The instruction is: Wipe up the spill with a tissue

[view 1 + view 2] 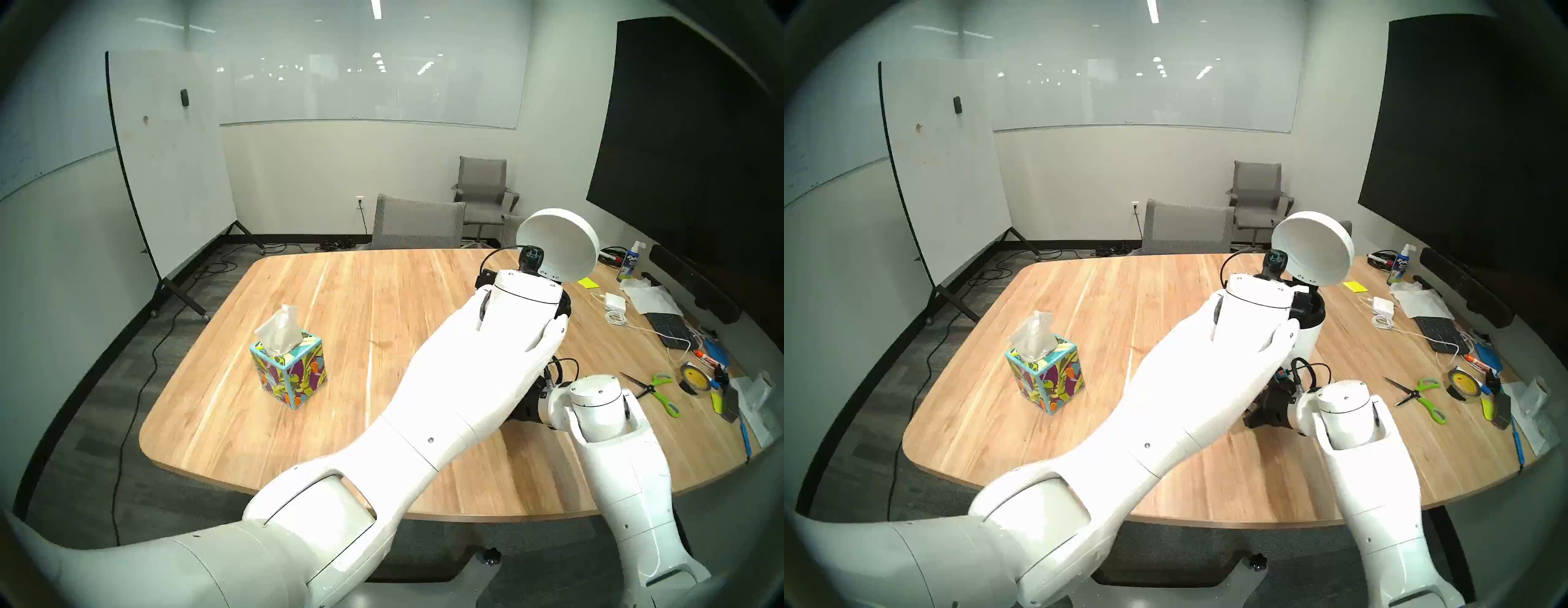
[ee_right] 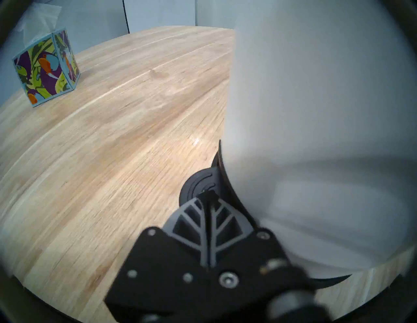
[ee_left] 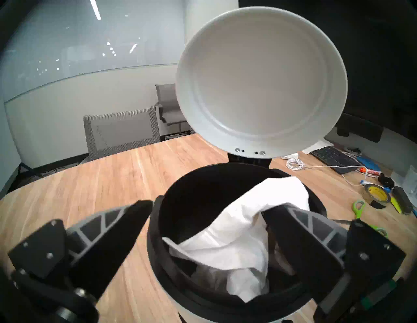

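The wooden table (image 1: pixel 339 305) carries a white pedal bin (image 1: pixel 1306 335), lid (image 3: pixel 259 81) tipped up. Over its black mouth hangs the left gripper (image 3: pixel 207 209), jaws spread wide and empty. The tissue (image 3: pixel 243 230) lies crumpled inside the bin, below the jaws and against the right-hand finger. The right gripper (image 2: pixel 208 194), clenched shut, presses the pedal (image 2: pixel 198 185) (keeping the lid up, I judge). A faint knot in the wood shows mid-table.
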Controlling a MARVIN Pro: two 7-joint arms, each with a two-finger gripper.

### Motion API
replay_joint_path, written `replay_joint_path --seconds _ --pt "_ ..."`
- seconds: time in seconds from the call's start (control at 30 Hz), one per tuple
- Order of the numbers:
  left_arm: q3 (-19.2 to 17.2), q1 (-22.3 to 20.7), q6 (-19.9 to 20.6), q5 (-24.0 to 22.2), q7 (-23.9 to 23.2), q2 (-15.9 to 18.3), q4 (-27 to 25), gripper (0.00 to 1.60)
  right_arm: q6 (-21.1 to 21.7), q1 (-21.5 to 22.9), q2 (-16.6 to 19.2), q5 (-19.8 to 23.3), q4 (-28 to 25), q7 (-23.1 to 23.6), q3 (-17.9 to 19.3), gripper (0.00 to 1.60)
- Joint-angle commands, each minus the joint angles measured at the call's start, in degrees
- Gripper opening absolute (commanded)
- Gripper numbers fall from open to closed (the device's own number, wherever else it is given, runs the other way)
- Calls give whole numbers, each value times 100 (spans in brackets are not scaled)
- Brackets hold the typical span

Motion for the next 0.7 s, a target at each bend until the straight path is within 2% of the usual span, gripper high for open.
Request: replay_joint_path --seconds 0.0,0.03,0.07,0.47,0.5,0.53,0.57,0.6,0.63,0.67 --pt "34 -75 45 75 138 -108 -332 0 42 -155 -42 7 64 62 -101 0" --pt "-12 -71 10 61 181 -141 -274 0 43 -156 -42 6 64 64 -101 0" --pt "-44 -88 65 22 151 -138 -253 160 44 -156 -42 5 64 65 -101 0" --pt "-87 -201 40 7 125 -183 -143 160 43 -155 -46 -1 64 69 -98 0" --pt "-90 -219 87 13 149 -195 -133 0 43 -155 -46 -2 64 69 -97 0" --pt "-102 -233 108 -4 123 -199 -124 0 43 -155 -47 -2 64 70 -97 0" --pt "-114 -225 72 -12 115 -206 -113 46 43 -155 -47 -3 64 70 -97 0" --pt "-112 -223 75 0 136 -212 -109 0 43 -155 -47 -4 64 71 -96 0" --pt "-114 -225 68 -9 113 -207 -105 160 43 -155 -47 -4 64 71 -96 0" --pt "-114 -225 68 -9 113 -207 -105 160 43 -155 -47 -4 64 71 -96 0"
